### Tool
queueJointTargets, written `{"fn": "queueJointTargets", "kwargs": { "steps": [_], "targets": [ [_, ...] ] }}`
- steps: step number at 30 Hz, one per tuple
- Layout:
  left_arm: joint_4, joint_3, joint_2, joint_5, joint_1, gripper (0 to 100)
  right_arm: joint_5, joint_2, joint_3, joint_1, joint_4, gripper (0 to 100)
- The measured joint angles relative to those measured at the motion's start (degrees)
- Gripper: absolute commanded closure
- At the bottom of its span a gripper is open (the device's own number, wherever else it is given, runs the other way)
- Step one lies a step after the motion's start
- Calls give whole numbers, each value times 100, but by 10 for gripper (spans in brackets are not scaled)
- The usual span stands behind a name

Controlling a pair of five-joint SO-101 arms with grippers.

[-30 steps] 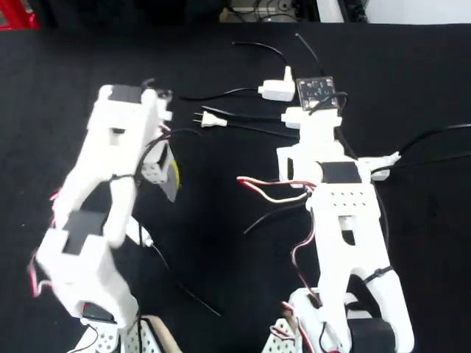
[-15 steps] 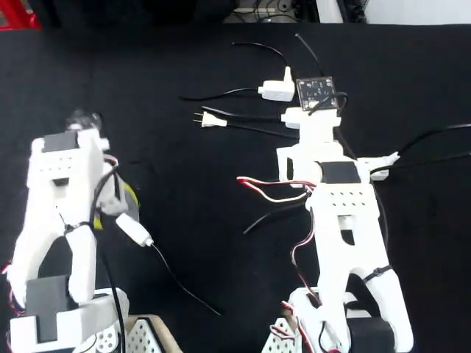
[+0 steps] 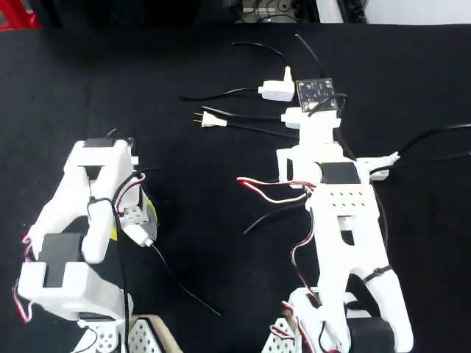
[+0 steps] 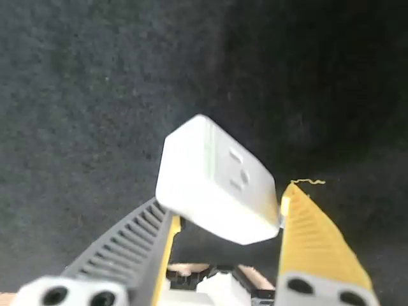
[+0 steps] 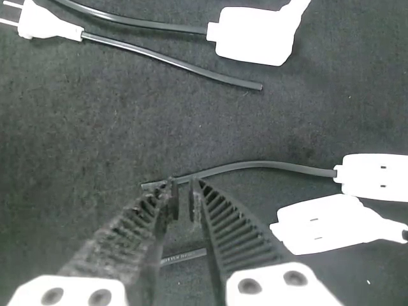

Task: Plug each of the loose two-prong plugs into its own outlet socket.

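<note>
Where black cloth [image 3: 412, 73] spreads, loose cords [image 5: 172, 60], two-prong plug [image 5: 48, 25], outlet socket [image 4: 217, 185]

near socket [image 4: 217, 182] blurred; far socket [image 5: 376, 180] cut by edge

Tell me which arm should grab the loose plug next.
Right. Its gripper is low over the table near the plug. The left gripper is closing on a socket, farther from the plug.

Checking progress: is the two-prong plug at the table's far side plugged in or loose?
Loose. The two-prong plug lies on the table with both prongs bare, nothing fitted over them.
</note>
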Motion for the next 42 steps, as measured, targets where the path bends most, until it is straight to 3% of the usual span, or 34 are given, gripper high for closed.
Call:
{"fn": "queueJointTargets", "kwargs": {
  "steps": [1,4,7,12,18,23,25,29,37,42],
  "targets": [
    [-18,0,44,35,0,983,0,0,0,0,0,949],
    [18,-185,88,88,9,921,0,0,0,0,0,949],
    [325,-642,88,88,0,975,0,0,0,0,0,949],
    [589,-1609,123,-97,0,949,0,0,0,0,0,949],
    [642,-3209,167,-2057,0,948,0,0,0,0,0,949],
    [1204,-4053,167,-4053,167,948,0,0,0,0,0,949],
    [1486,-4044,167,-4765,396,941,0,0,0,0,0,949],
    [1547,-3534,167,-5433,1002,854,88,0,0,0,0,949],
    [-149,-1749,167,-5433,1327,730,149,0,0,0,0,949],
    [-431,-1477,167,-5433,1327,662,158,0,0,88,0,949]
  ]
}}
